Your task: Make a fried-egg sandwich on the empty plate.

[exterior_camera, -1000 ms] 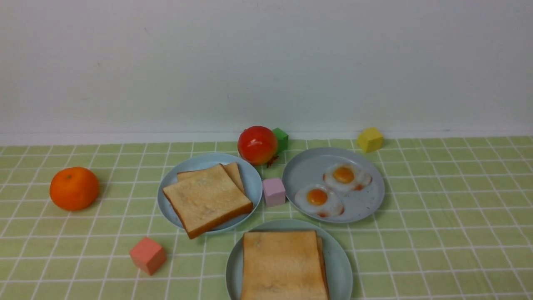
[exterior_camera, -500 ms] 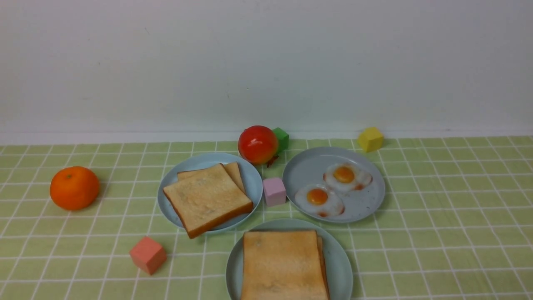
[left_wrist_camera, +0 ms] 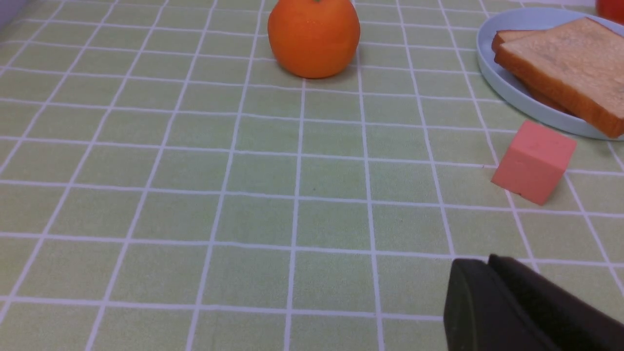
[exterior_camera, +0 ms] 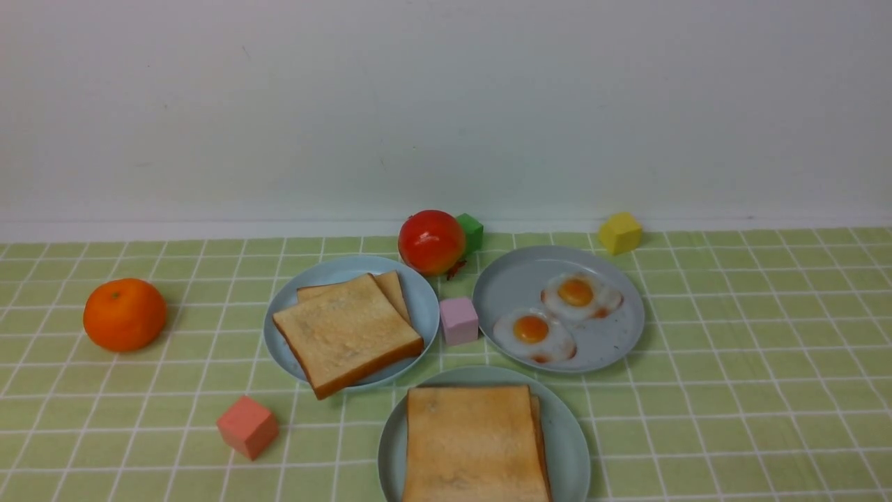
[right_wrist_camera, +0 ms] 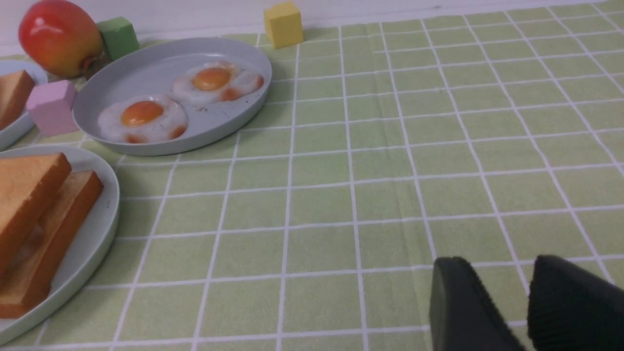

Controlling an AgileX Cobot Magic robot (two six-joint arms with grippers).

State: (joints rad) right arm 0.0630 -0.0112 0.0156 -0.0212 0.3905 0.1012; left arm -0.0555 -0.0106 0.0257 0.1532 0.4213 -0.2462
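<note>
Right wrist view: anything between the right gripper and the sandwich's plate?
Nothing visible. Only bare checked cloth lies between the right gripper and the plate holding the sandwich. The jaws stand apart, empty.

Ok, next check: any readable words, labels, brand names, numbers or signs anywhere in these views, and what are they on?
None: no text, number or sign shows in any view.
The coloured cubes, such as the pink cube and the yellow cube, have blank faces.
The plates, toast, eggs and checked cloth carry no markings.
</note>
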